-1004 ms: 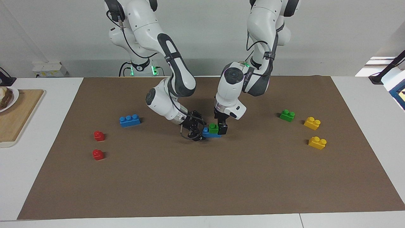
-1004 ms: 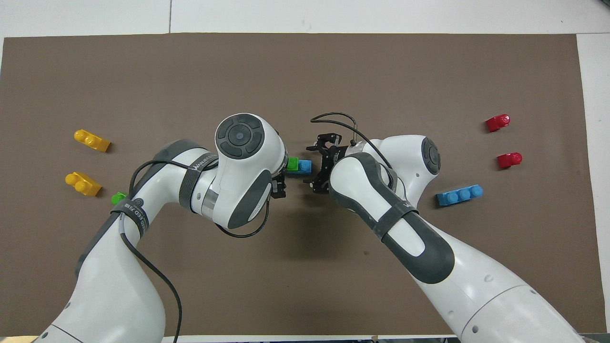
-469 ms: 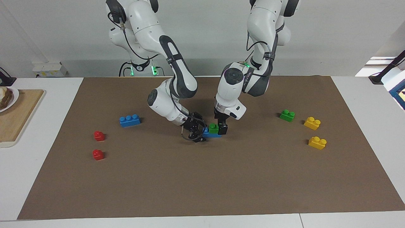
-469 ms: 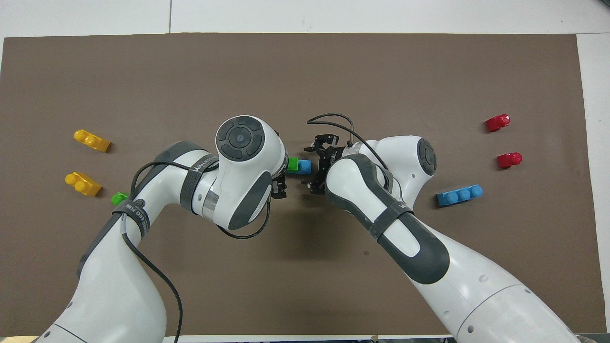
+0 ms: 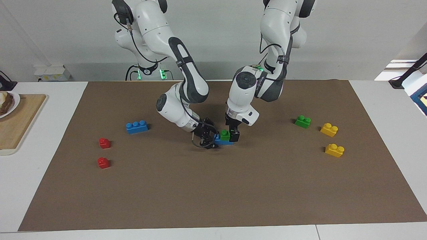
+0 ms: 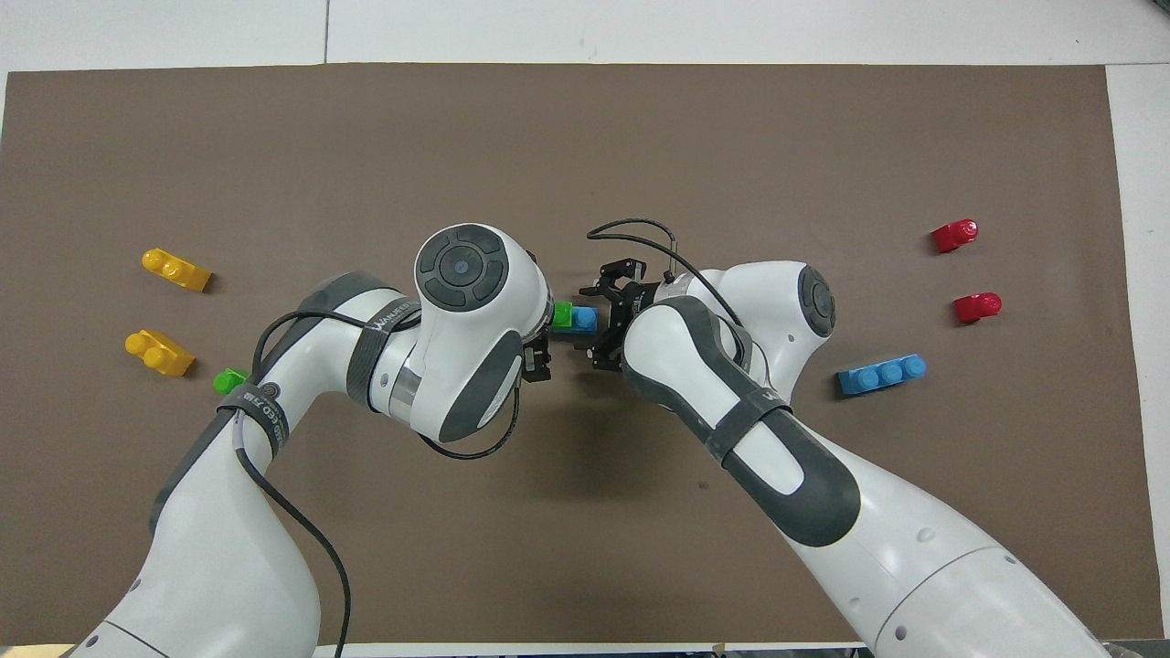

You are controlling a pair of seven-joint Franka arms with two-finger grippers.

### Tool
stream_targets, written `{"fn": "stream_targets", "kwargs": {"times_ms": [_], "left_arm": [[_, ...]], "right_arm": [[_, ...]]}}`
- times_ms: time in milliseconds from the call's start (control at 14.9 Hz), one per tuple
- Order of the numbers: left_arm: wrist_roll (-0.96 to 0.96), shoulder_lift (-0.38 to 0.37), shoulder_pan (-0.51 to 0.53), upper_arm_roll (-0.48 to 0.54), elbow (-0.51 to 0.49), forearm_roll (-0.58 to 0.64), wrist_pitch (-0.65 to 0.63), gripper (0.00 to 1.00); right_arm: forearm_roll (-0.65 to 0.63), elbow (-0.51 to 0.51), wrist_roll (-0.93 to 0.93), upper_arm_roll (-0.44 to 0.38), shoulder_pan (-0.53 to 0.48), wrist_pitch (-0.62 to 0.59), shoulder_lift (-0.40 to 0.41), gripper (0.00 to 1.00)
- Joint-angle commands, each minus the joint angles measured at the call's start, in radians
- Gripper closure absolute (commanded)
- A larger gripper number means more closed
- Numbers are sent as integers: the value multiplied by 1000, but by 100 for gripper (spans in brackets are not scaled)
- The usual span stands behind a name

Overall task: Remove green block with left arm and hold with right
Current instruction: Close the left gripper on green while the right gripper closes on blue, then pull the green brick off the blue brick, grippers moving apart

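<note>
On brown mat (image 5: 233, 186): seemingly two green blocks (image 5: 225, 134).

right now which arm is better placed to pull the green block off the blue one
Left. Its claw already straddles the green block from above, where it sits on the blue brick. The right claw is at the blue brick's end, set to steady it.

The left arm's wrist is hiding part of the green block (image 6: 561, 314) in the overhead view.
</note>
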Motion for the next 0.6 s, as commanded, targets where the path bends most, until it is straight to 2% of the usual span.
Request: {"fn": "stream_targets", "kwargs": {"times_ms": [0,67,134,402,469,536], "left_arm": [[-20,-3,-10,7,-16,8,25,0],[-20,-3,-10,7,-16,8,28,0],[-20,-4,-10,7,-16,8,28,0],[-26,-4,-12,7,-18,8,30,0],[-32,-4,-12,7,-19,8,30,3],[-41,-3,-14,7,-18,8,34,25]], "right_arm": [[31,14,-26,1,10,30,13,63],[31,16,-29,1,10,30,13,93],[30,19,-34,1,10,30,13,100],[33,23,-32,1,11,33,14,100],[43,22,-32,1,14,33,17,100],[63,22,-32,-1,20,37,23,100]]}}
